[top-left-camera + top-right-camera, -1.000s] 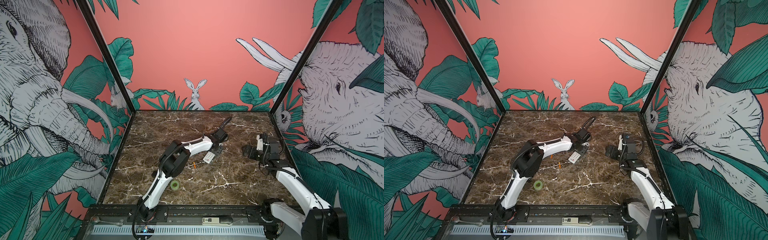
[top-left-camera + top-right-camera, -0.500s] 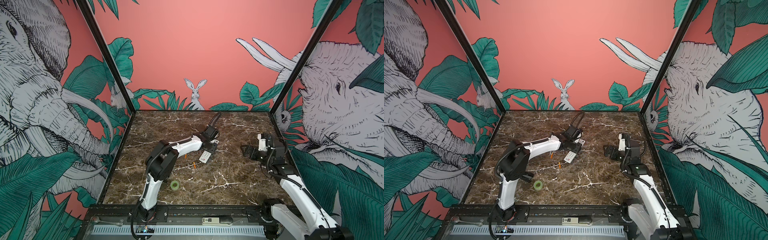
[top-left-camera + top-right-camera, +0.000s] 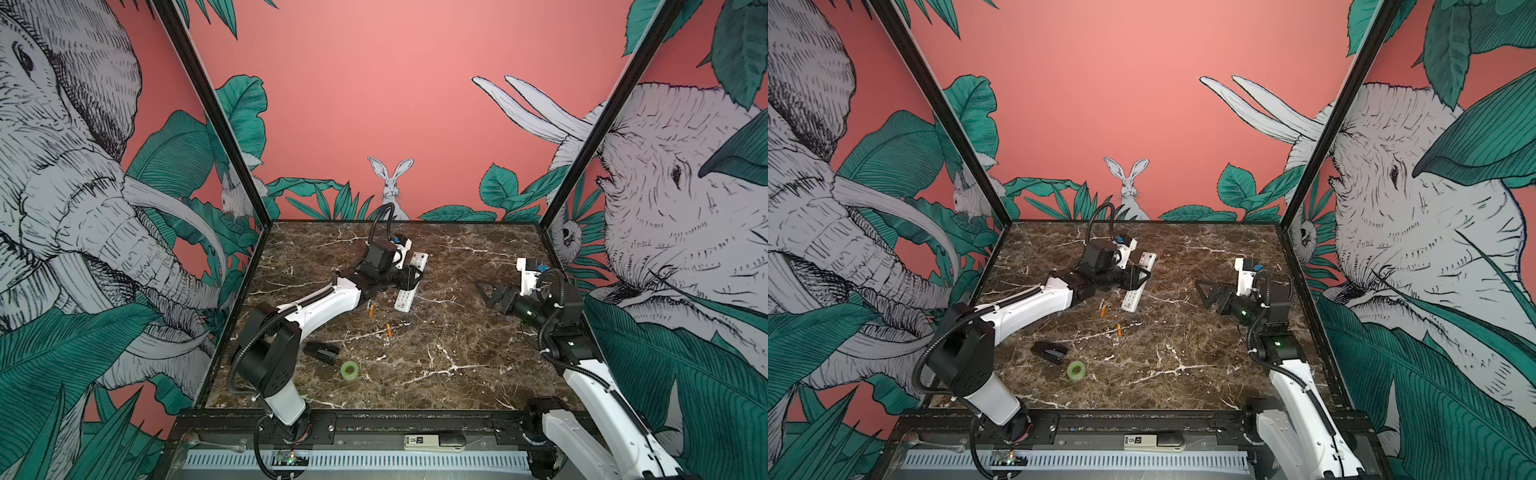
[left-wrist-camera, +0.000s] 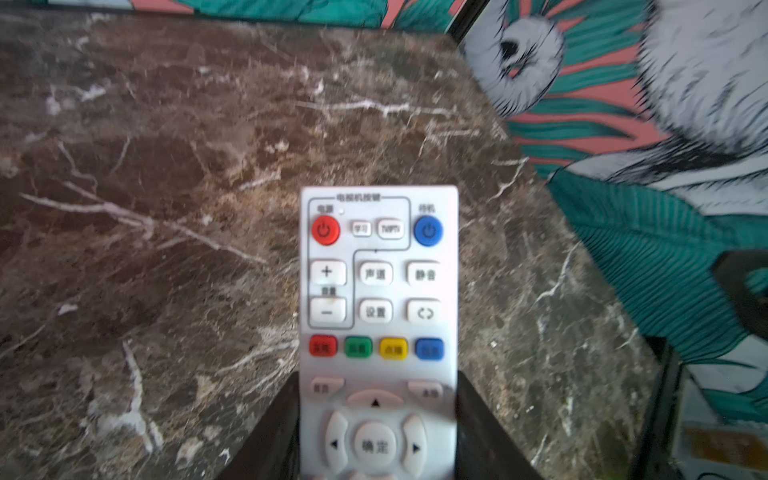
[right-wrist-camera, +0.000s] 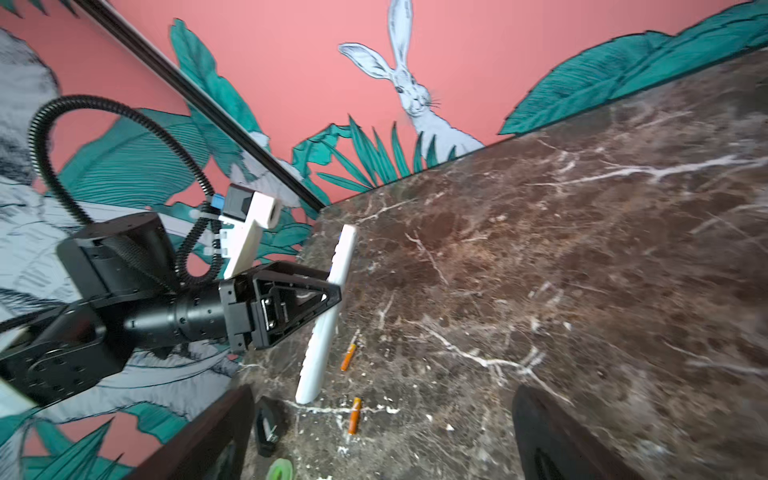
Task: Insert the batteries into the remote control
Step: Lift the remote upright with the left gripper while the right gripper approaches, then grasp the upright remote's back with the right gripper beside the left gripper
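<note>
Counted one remote (image 3: 405,299), white, button face up. The left tool (image 3: 409,277) was clamped across its middle, a finger on each long edge. Its logo end sat low by the counter (image 3: 457,353); whether it touched could not be told.

Two orange batteries lay loose on the counter just beside that end: the nearer battery (image 3: 372,310) and the farther battery (image 3: 389,331), apart from each other.

The right tool (image 3: 487,292) hung well apart to the right, fingers spread wide, gripping nothing.

Also one green tape roll (image 3: 349,369) and one small black object (image 3: 321,351) toward the front.
</note>
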You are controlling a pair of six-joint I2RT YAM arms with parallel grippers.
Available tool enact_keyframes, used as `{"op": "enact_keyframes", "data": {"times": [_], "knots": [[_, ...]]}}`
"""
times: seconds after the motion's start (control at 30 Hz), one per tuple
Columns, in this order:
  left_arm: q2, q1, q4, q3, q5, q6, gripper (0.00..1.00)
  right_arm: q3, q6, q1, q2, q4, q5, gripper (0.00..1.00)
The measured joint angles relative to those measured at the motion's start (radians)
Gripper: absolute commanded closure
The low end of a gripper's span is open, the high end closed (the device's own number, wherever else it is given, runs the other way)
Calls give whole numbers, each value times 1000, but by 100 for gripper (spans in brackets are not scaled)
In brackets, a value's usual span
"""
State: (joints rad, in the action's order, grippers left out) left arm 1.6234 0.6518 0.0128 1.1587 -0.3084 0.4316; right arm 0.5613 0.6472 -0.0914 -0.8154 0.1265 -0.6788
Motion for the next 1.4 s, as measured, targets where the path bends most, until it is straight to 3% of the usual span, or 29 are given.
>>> {"op": "enact_keyframes", "data": {"times": [0.23, 0.53, 0.77, 1.07, 1.4], "knots": [[-98, -7, 211, -68, -158, 102, 100, -53, 135, -37, -72, 283, -129, 1], [-200, -7, 344, -74, -280, 153, 100, -35, 165, -188, -163, 548, -229, 1], [-241, -7, 428, -89, -335, 190, 100, -2, 171, -252, -247, 677, -249, 1], [-241, -7, 561, -119, -385, 272, 100, 27, 297, -277, -422, 962, -262, 1], [-237, -7, 621, -119, -403, 310, 100, 69, 287, -346, -473, 1029, -276, 2]]}}
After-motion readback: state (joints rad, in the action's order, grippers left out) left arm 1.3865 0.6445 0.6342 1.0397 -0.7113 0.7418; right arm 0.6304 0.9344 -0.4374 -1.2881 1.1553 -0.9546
